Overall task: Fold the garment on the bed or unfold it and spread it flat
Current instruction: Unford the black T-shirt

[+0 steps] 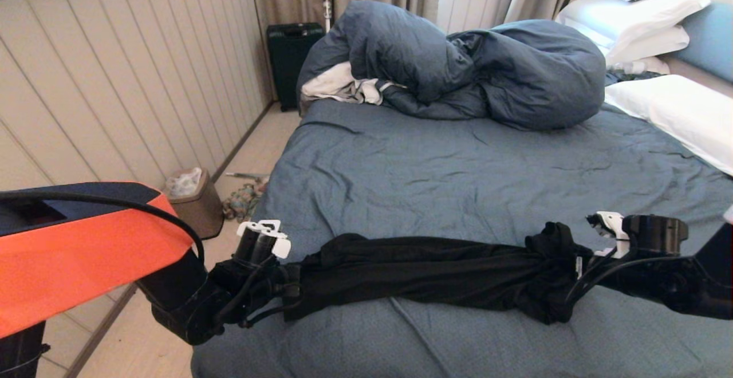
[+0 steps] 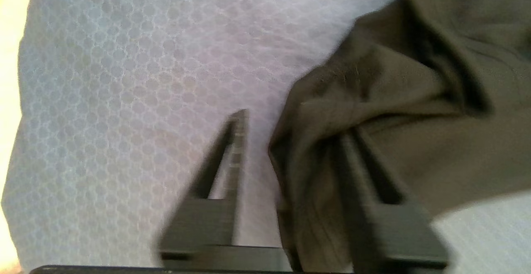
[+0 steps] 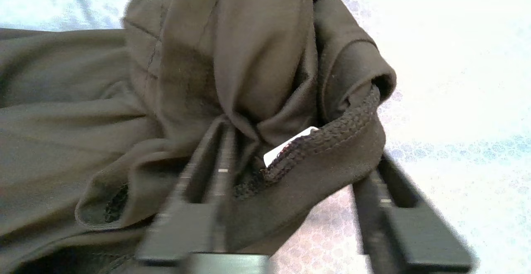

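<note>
The garment is stretched in a rope along the bed's near edge. Both the left gripper and right gripper are parted at its ends; fabric could be snagged on withdrawal.

The garment is stretched in a bunched rope across the bed; the left gripper and right gripper are placed at its ends. A duvet is heaped behind.
</note>
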Tool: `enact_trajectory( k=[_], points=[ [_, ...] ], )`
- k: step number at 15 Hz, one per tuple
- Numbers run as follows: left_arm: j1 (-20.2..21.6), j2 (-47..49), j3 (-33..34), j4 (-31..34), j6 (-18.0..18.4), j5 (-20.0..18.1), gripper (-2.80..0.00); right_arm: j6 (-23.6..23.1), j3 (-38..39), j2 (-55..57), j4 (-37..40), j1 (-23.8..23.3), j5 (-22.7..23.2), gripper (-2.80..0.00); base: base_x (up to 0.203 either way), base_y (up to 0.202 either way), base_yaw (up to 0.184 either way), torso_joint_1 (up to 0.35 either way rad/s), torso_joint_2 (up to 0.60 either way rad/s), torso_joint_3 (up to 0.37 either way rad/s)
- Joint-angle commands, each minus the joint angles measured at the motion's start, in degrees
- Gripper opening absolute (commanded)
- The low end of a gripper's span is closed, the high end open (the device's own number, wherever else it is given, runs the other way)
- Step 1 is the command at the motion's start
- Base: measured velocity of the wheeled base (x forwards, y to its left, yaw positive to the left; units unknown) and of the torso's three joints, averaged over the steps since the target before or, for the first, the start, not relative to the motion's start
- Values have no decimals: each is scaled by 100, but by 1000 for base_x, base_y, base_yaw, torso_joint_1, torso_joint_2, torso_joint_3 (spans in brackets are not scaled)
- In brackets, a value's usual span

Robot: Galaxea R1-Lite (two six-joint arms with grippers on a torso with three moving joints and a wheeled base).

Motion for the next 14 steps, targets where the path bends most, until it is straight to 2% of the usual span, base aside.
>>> enact_trajectory(
  k=[1,2,4,6,7,10,11,12,14],
  points=[
    [-70,-410,209,-135,-13,-6,0,6,73,-263,7,-4,105,0,0,0,0,0,0,0],
    [-94,-697,334,-232,-12,-19,0,47,111,-356,26,-22,449,0,0,0,0,0,0,0],
    [-112,-1255,597,-309,-14,-99,0,167,190,-656,83,-129,799,0,0,0,0,0,0,0],
    [-114,-1733,809,-266,-17,-166,0,208,188,-1063,491,-205,1064,0,0,0,0,0,0,0],
    [-113,-1797,891,-192,-18,-181,0,234,158,-1202,749,-323,1358,0,0,0,0,0,0,0],
    [-97,-1910,963,-219,-18,-182,0,253,191,-1387,862,-384,1474,0,0,0,0,0,0,0],
    [-47,-2032,965,-191,-18,-182,-33,272,266,-1498,865,-359,1491,0,0,0,0,0,0,0],
    [11,-2097,973,-177,-18,-184,-280,349,359,-1639,865,-333,1504,-280,0,0,0,0,0,0],
    [54,-2170,966,-88,-26,-225,-280,494,436,-1943,893,-304,1541,-280,0,0,0,0,0,0]
  ],
)
